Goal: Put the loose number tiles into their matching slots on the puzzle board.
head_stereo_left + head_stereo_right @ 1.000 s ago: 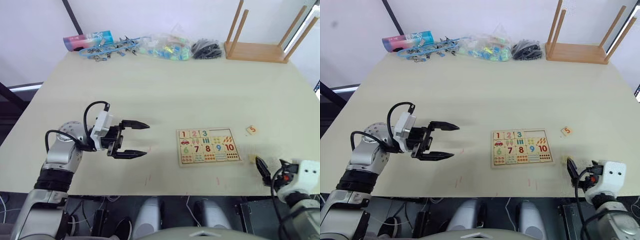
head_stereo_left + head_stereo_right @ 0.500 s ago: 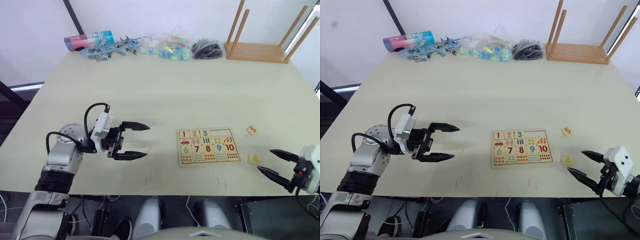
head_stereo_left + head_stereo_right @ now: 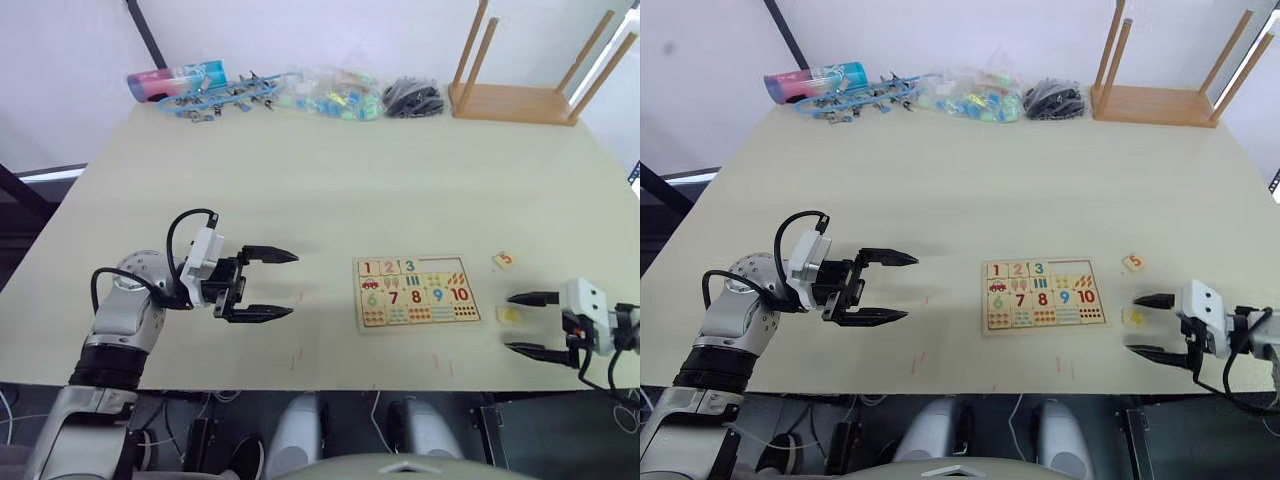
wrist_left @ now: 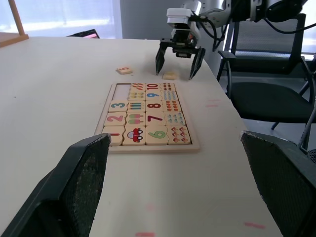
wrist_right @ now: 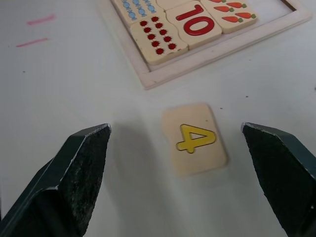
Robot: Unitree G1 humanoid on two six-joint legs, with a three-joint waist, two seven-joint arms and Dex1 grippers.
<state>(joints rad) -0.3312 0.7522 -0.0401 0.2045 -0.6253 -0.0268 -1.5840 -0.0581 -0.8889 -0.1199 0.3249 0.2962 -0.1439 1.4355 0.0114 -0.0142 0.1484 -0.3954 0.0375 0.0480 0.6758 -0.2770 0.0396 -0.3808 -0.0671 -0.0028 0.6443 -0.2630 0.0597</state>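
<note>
- The right wrist view gives what the head views barely resolve: the yellow 4 tile (image 5: 194, 139) lies flat on the table (image 3: 330, 190), between the spread fingers of the right end effector (image 3: 528, 324) and touching neither, just off the puzzle board (image 3: 417, 292) corner by the 10.
- In the left wrist view, tiles 1, 2 and 3 sit in the board's upper row, with the last slots (image 4: 123, 90) open beyond them.
- The 5 tile (image 3: 504, 260) lies loose to the right of the board, apart from it.
- The left end effector (image 3: 268, 284) hangs well left of the board, fingers spread, holding nothing.
- Along the far edge are an upturned wooden stool (image 3: 530, 92), a black bundle (image 3: 413, 98), a clear bag of coloured bits (image 3: 330, 92) and blue clips (image 3: 215, 98); what is in the bag I can't make out.
- Nothing stands between the right end effector and the 4.
</note>
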